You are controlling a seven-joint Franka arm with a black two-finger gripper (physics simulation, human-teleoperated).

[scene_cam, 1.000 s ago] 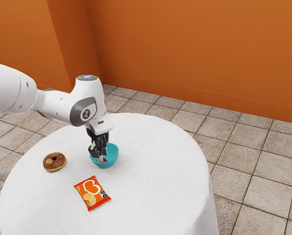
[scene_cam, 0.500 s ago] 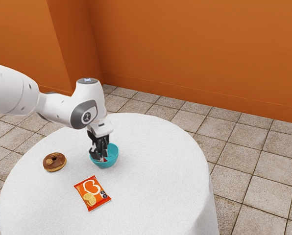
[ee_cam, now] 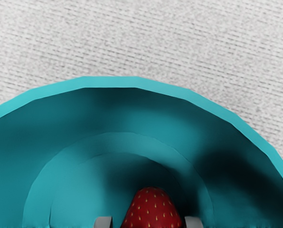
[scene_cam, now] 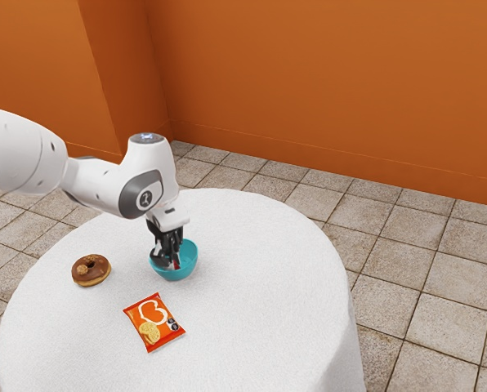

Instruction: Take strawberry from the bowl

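Observation:
My gripper point(scene_cam: 170, 263) reaches down into the teal bowl point(scene_cam: 190, 260), its fingers standing apart around the strawberry point(scene_cam: 177, 264), which is a small patch of red there. In the wrist view the red, seeded strawberry point(ee_cam: 152, 211) lies low inside the bowl point(ee_cam: 108, 81). The two grey fingertips of the gripper point(ee_cam: 148, 223) flank it, one close against its side and the other with a narrow gap. The lower part of the strawberry is hidden.
A chocolate donut point(scene_cam: 91, 270) lies beside the bowl toward the exterior view's left. An orange snack packet point(scene_cam: 154, 322) is nearer that camera. All stand on a round white-covered table point(scene_cam: 260, 310).
My hand has come down a little deeper into the bowl, around the strawberry. The bowl, donut and packet have stayed where they were.

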